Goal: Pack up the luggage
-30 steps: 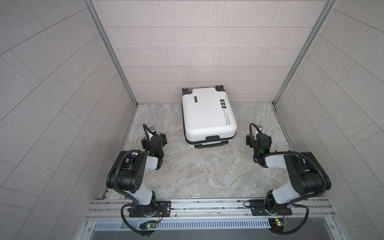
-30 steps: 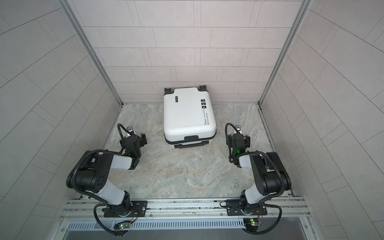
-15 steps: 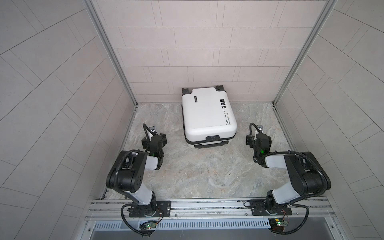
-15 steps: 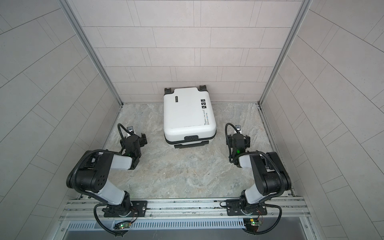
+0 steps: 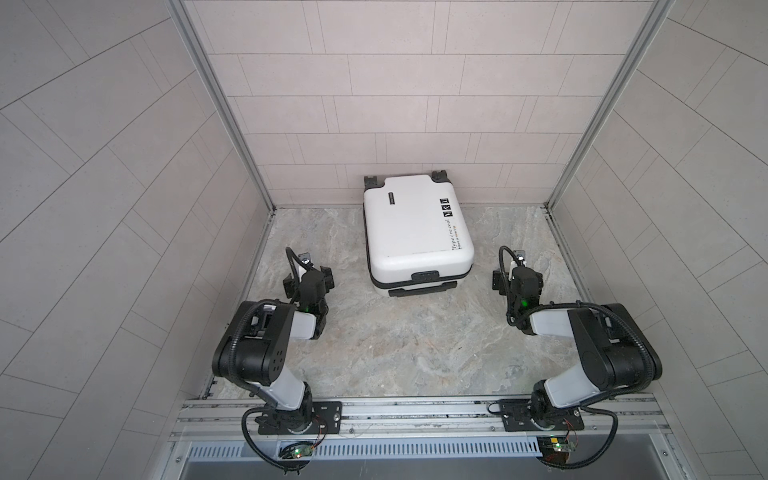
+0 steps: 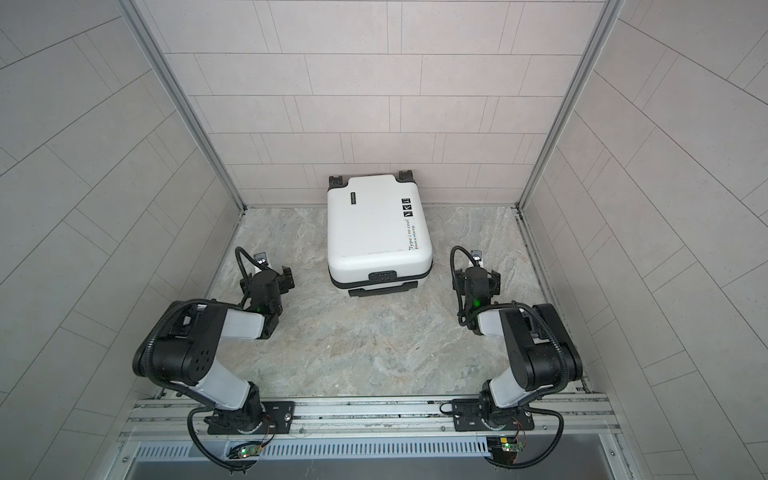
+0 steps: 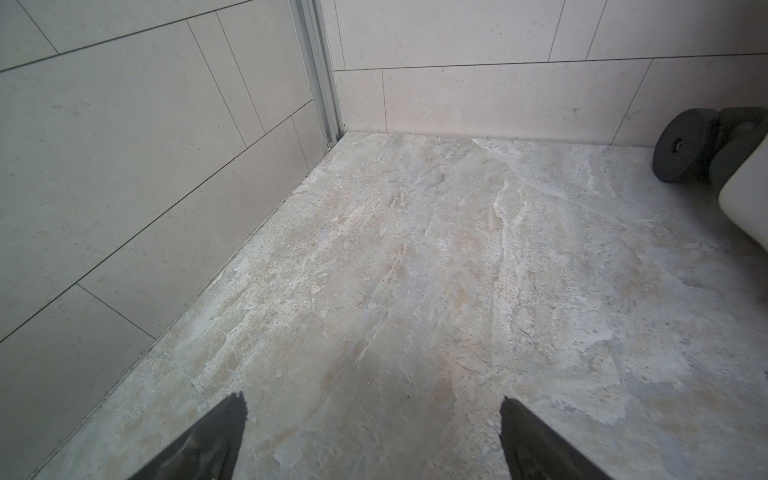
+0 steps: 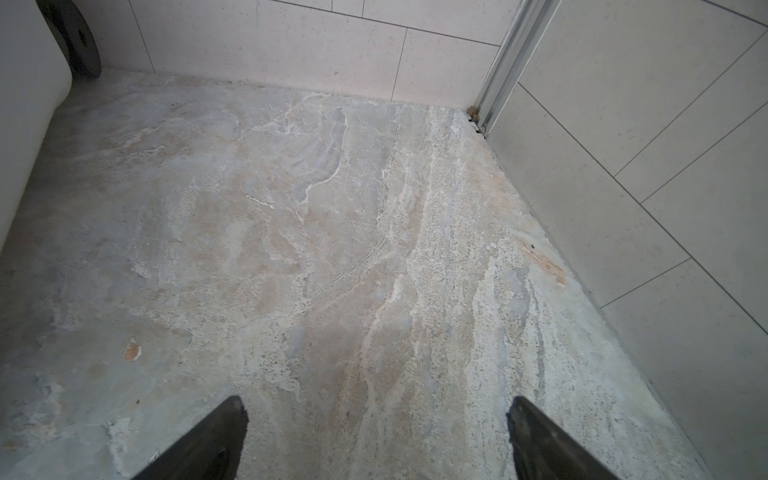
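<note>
The luggage (image 5: 415, 232) (image 6: 376, 232), a white hard-shell suitcase with black wheels and zipper band, lies flat and closed at the back middle, its wheels against the back wall. My left gripper (image 5: 308, 277) (image 6: 266, 279) hovers low over the floor to its left, open and empty. My right gripper (image 5: 518, 276) (image 6: 476, 276) mirrors it on the suitcase's right, also open and empty. In the left wrist view my gripper (image 7: 372, 401) frames bare floor, with a corner of the luggage (image 7: 748, 208) and a wheel (image 7: 681, 145) at the edge. In the right wrist view my gripper (image 8: 376, 401) does the same beside the luggage (image 8: 25, 104).
Tiled walls (image 5: 124, 187) close in the left, back and right sides. The floor (image 5: 415, 345) is marbled stone. An aluminium rail (image 5: 415, 409) carrying both arm bases runs along the front edge.
</note>
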